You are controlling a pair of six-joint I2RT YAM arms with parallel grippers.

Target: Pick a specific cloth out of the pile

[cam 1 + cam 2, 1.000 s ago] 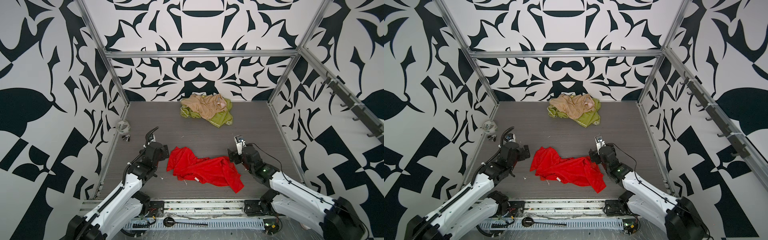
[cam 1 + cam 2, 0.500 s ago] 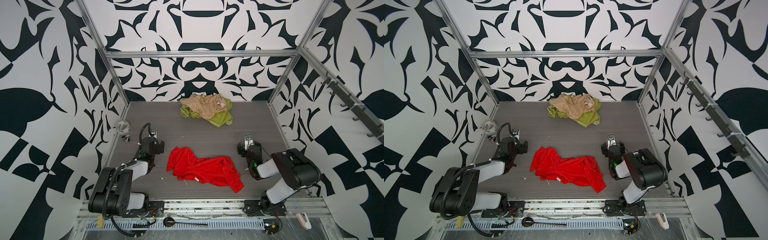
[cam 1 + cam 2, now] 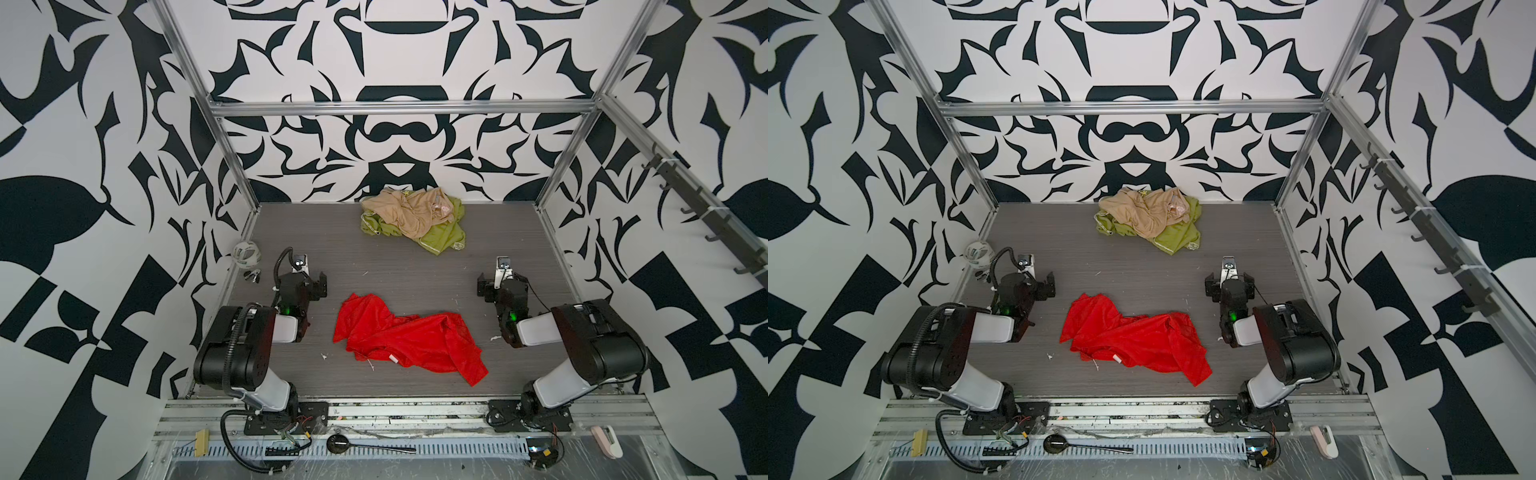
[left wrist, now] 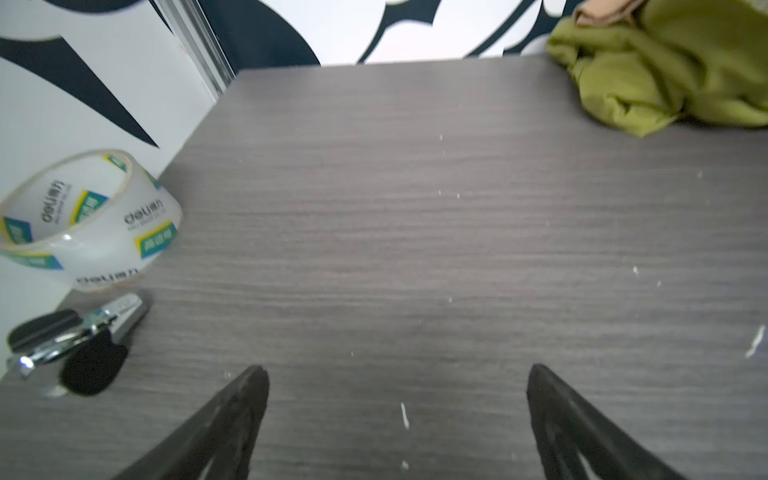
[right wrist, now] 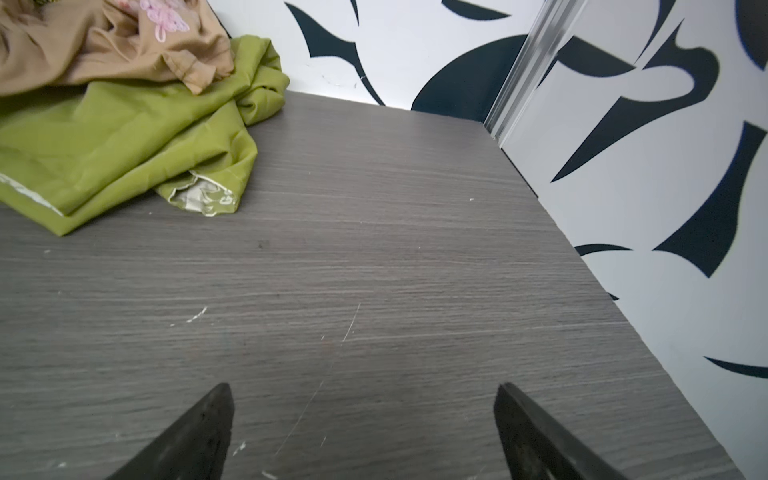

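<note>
The cloth (image 3: pixel 409 338), red w/ a small white tag, lies crumpled on the grey floor (image 3: pixel 395 270). Left gripper (image 4: pixel 397 368) is to the left of the cloth, right gripper (image 5: pixel 361 386) to its right. Both are apart from it, jaws spread wide, nothing betw. them. The pile (image 3: pixel 415 220), beige over green, sits well behind the cloth.

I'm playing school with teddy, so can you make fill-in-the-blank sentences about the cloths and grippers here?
The thin shiny cloth lying apart from the pile is bright ___.
The beige tan cloth lies on ___ of the olive-green cloth.
The left gripper and right gripper both stand ___, holding nothing.
The clear tape roll sits nearest the ___ gripper.
Missing words: red; top; open; left.
</note>
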